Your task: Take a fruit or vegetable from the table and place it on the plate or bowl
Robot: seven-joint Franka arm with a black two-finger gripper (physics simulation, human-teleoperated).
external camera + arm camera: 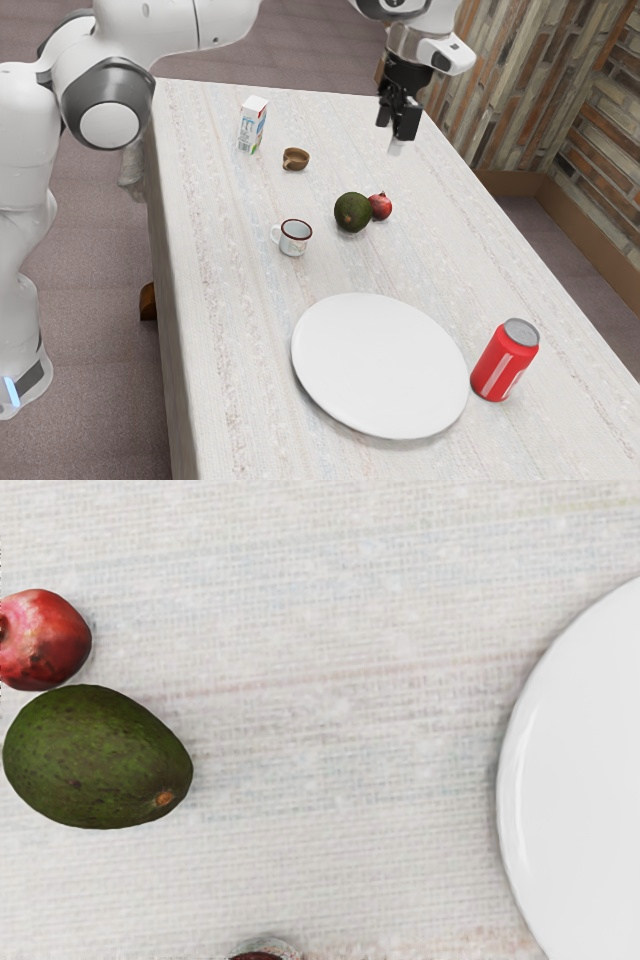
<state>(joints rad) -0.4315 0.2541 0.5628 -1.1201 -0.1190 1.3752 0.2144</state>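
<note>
Hovering high over far table, gripper (pixel 398 118) parted and empty. Descend onto avocado (pixel 352 212), mid-table beyond plate (pixel 380 365), just beside red fruit (pixel 380 206); pinch across narrow width, avoiding that neighbour.

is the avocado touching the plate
Apart. The wrist view shows a wide stretch of bare table between the avocado and the plate's rim.

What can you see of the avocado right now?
Dark green and egg-shaped, the avocado has dull, pebbled skin and a small brown stem scar at its narrower end. It lies whole on its side on the pale table, close beside a red fruit; whether they touch is unclear. Nothing grips it.
</note>
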